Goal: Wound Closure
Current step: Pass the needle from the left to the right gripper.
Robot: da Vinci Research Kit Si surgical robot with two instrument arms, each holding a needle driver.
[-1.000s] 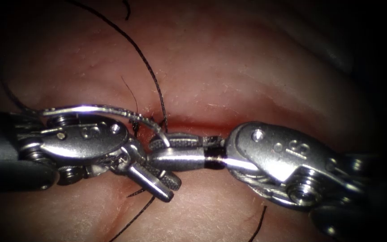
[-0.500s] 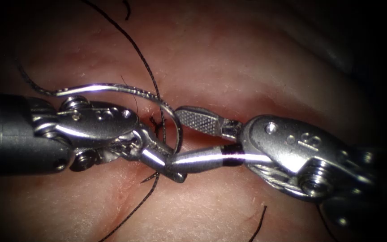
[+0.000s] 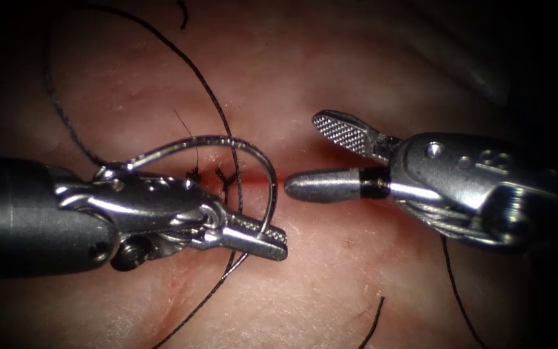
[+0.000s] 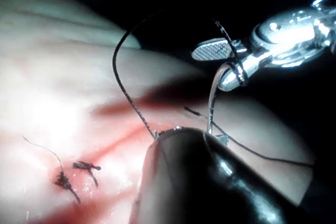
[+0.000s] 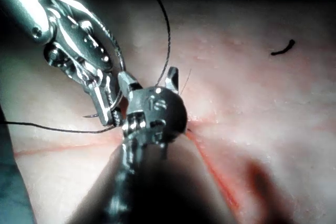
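Glossy metal grippers (image 3: 263, 240) (image 3: 321, 152) with rough crosshatched inner faces, shiny steel needle (image 3: 227, 142), matt black thread (image 3: 201, 90), moist glistening tissue (image 3: 330, 58).

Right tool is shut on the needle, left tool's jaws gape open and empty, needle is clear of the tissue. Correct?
No, the tools are swapped. In the endoscope view the left tool is shut on the needle, gripping it near one end of its curve, while the right tool has its jaws apart and holds nothing. The rest stands: the needle arcs free above the tissue, not in it.
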